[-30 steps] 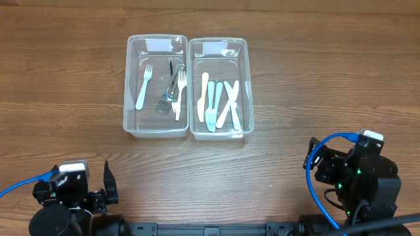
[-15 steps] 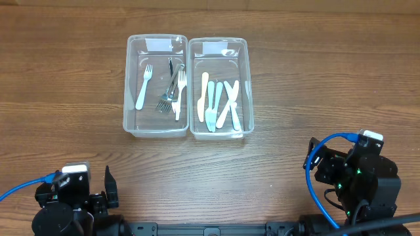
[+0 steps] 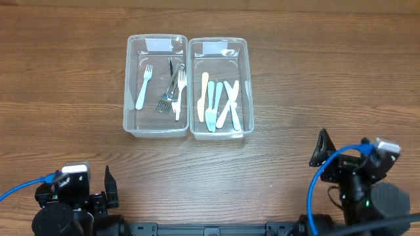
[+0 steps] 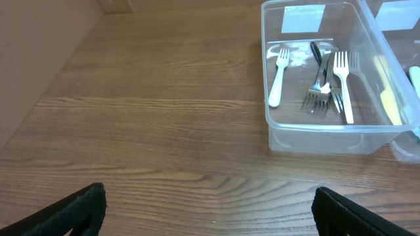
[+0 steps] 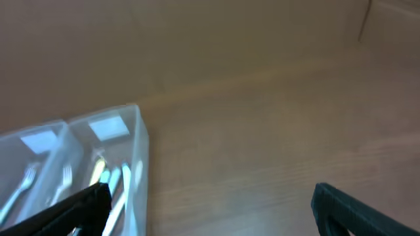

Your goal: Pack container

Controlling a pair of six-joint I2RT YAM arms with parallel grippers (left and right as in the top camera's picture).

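The left hand [image 4: 209,200] and the right hand [image 5: 211,196] are both spread, holding nothing. The clear plastic container with forks [image 4: 328,139] stands ahead-right of the left hand. The clear plastic container with white knives [image 5: 140,141] stands ahead-left of the right one, both on the wooden table [image 4: 164,98].

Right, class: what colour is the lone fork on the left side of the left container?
Light blue. The fork shows best in the left wrist view.
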